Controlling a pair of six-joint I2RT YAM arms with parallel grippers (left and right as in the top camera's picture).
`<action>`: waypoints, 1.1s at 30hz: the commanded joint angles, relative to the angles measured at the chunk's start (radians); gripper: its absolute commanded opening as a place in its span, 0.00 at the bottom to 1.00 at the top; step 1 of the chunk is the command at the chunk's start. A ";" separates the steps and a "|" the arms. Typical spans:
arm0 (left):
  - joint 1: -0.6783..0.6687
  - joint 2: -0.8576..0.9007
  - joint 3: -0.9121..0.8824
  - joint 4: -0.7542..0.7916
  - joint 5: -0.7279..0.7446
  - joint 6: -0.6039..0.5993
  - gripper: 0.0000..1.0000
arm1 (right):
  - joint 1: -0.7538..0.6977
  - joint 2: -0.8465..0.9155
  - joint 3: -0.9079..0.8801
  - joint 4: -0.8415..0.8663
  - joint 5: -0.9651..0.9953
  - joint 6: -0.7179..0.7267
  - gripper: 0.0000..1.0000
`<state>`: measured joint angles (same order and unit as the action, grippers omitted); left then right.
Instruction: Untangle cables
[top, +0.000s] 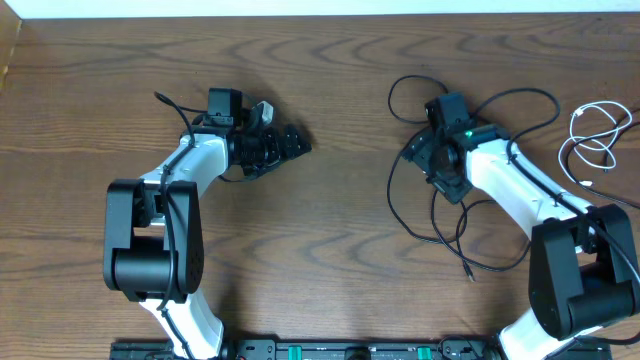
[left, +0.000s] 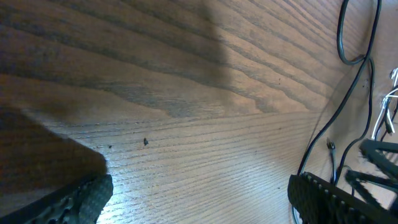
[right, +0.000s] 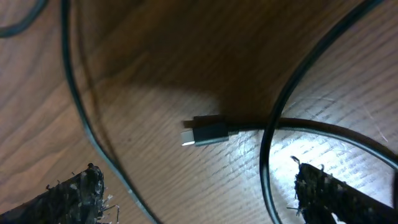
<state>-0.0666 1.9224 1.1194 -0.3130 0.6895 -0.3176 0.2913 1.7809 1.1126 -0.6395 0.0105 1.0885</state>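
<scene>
The long black cord (top: 392, 195) lies in loose loops on the right half of the table, around my right arm. The white cord (top: 590, 140) is coiled apart from it near the right edge. My right gripper (top: 430, 172) hovers open over the black loops. In the right wrist view its fingers (right: 311, 186) straddle a strand of the black cord (right: 267, 162), and the cord's plug end (right: 205, 132) lies just ahead on the wood. My left gripper (top: 285, 152) is open over bare wood at centre left, holding nothing. The left wrist view shows the black cord (left: 329, 124) and the white cord (left: 388, 106) far off.
The wooden table (top: 320, 260) carries both arm bases at its front edge. A thicker black wire (top: 175, 108) runs along my left arm. The table's back edge (top: 320, 14) meets a white wall.
</scene>
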 joint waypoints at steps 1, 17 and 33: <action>0.000 0.015 -0.016 -0.011 -0.027 -0.003 0.96 | 0.003 0.011 -0.032 0.015 -0.002 0.018 0.93; 0.000 0.015 -0.016 -0.011 -0.027 -0.003 0.96 | 0.011 0.113 -0.034 0.242 -0.002 0.018 0.93; 0.000 0.015 -0.016 -0.011 -0.027 -0.003 0.96 | 0.018 0.157 -0.014 0.315 -0.022 -0.174 0.84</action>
<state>-0.0666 1.9224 1.1194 -0.3130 0.6895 -0.3176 0.2981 1.8847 1.0943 -0.2882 0.0212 0.9714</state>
